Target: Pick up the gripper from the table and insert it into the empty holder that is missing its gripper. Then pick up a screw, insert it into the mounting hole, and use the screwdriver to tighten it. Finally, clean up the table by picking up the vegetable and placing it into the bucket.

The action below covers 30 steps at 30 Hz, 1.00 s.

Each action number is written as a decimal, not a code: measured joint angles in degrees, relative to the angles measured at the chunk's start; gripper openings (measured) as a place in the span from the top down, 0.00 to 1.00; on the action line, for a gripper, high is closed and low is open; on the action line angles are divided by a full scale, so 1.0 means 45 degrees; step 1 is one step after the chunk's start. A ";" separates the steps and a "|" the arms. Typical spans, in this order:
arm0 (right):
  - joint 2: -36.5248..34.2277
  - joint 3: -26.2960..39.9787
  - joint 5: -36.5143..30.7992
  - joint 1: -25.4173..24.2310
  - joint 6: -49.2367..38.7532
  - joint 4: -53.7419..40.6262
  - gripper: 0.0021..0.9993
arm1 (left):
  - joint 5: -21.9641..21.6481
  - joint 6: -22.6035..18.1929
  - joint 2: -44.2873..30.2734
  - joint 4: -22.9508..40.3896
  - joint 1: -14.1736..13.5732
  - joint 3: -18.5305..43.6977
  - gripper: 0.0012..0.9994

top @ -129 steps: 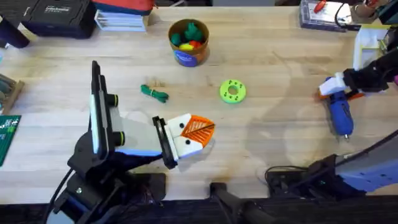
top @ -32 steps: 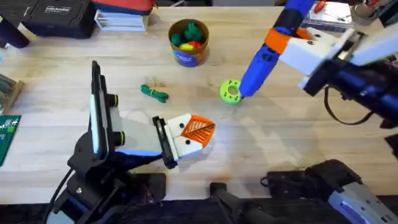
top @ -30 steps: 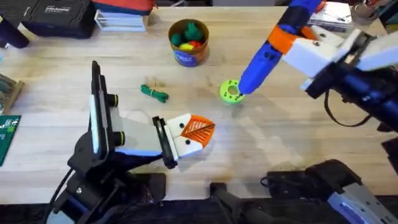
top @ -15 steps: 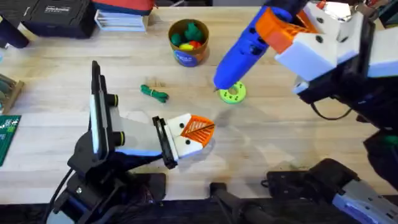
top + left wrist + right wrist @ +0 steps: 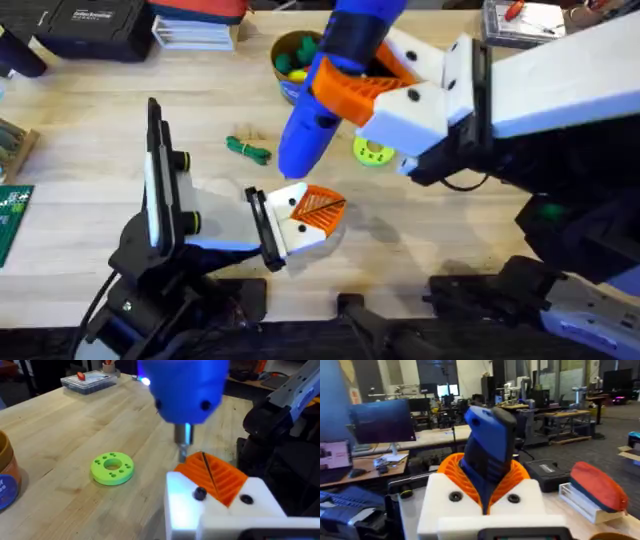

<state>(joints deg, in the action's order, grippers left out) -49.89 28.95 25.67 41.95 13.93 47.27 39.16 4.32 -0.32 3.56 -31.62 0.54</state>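
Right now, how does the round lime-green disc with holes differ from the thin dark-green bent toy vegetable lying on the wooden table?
The lime-green disc with holes is a flat round ring; the dark-green toy vegetable is slender and bent. The disc is pale, bright green, the vegetable darker. In the overhead view the disc lies partly hidden under the right arm's white and orange gripper, while the vegetable lies in the open. Both rest on the wooden table, untouched by either arm.

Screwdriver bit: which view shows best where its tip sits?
The left wrist view: the screwdriver points its metal bit down just above the gripper's orange fingertip. Overhead shows the blue body above the gripper, the tip unclear. The right wrist view shows its body clamped between orange pads.
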 joint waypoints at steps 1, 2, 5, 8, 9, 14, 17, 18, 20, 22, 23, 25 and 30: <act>-0.0005 0.0000 0.0059 0.0078 0.0000 -0.0010 0.97 | 0.0000 0.0000 0.0005 0.0002 0.0000 0.0000 0.99; 0.0000 -0.0005 0.0161 0.0123 0.0000 0.0020 0.97 | -0.0005 0.0000 0.0000 0.0002 0.0000 0.0000 0.99; 0.0000 -0.0005 0.0524 0.0151 0.0000 0.0155 0.97 | -0.0053 0.0000 0.0000 0.0002 0.0000 0.0000 0.99; 0.0000 -0.0005 0.0907 0.0151 0.0001 0.0074 0.97 | -0.0125 0.0000 0.0005 -0.0002 0.0000 0.0000 0.99; 0.0000 -0.0005 0.1004 0.0151 0.0005 0.0036 0.97 | -0.0151 0.0000 0.0000 -0.0003 0.0000 0.0000 0.99; 0.0000 -0.0005 0.1250 0.0151 0.0000 -0.0196 0.97 | -0.0243 0.0000 0.0000 -0.0007 0.0000 0.0000 0.99; 0.0000 -0.0005 0.1273 0.0151 -0.0038 -0.0248 0.97 | -0.0282 0.0000 0.0000 -0.0012 0.0000 0.0000 0.99; 0.0000 -0.0005 0.1275 0.0151 -0.0092 -0.0250 0.97 | -0.0282 0.0000 0.0002 -0.0012 0.0000 0.0000 0.99; 0.0000 -0.0005 0.1273 0.0151 -0.0221 -0.0248 0.97 | -0.0282 0.0000 0.0004 -0.0012 0.0000 0.0000 0.99; 0.0000 -0.0005 0.1270 0.0151 -0.0337 -0.0248 0.97 | -0.0282 0.0000 0.0002 -0.0012 0.0000 0.0000 0.99; 0.0000 -0.0005 0.1268 0.0151 -0.0369 -0.0248 0.97 | -0.0282 0.0000 0.0000 -0.0012 0.0000 0.0000 0.99; -0.0005 -0.0005 0.1273 0.0151 -0.0431 -0.0248 0.97 | -0.0282 0.0000 0.0003 -0.0012 0.0000 0.0000 0.99; -0.0175 -0.0005 0.1273 0.0151 -0.0447 -0.0248 0.97 | -0.0282 0.0000 0.0005 -0.0012 0.0000 0.0000 0.99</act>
<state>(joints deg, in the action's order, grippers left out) -50.67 28.93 31.40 42.63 11.92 46.15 37.89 4.32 -0.30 3.51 -31.62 0.54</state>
